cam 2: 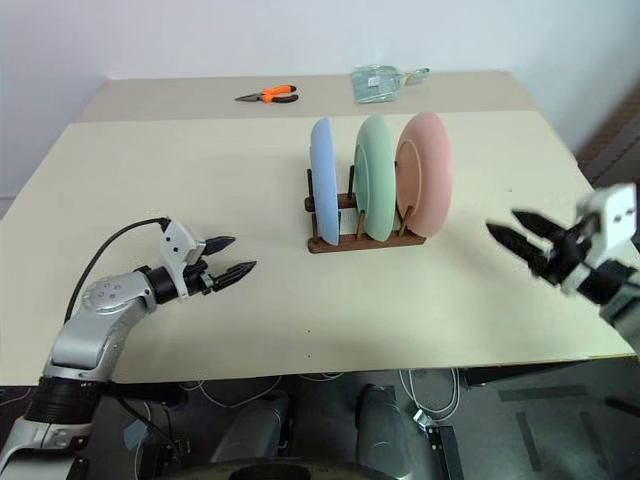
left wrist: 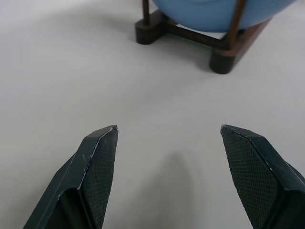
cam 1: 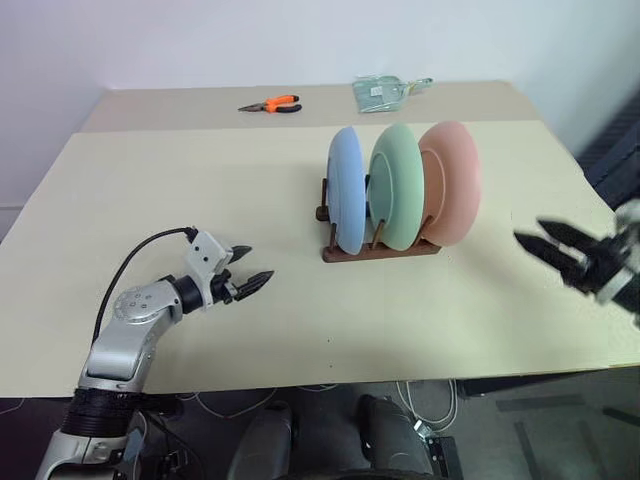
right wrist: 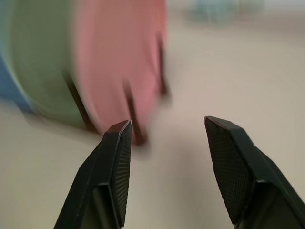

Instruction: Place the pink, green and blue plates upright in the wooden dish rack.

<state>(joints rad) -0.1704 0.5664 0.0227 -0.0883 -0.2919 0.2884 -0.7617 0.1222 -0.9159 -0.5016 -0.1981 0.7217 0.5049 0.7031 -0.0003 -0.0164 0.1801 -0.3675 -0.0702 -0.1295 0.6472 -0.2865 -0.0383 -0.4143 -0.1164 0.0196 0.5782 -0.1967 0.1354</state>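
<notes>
All three plates stood upright in the wooden dish rack (cam 1: 380,250) mid-desk, between the unclenched, empty left gripper (cam 1: 250,267) and right gripper (cam 1: 548,243).

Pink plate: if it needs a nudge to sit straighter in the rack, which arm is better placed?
Probably the right. The pink plate stands at the rack's right end, facing the open right gripper; the blue plate and green plate block the left gripper.
</notes>
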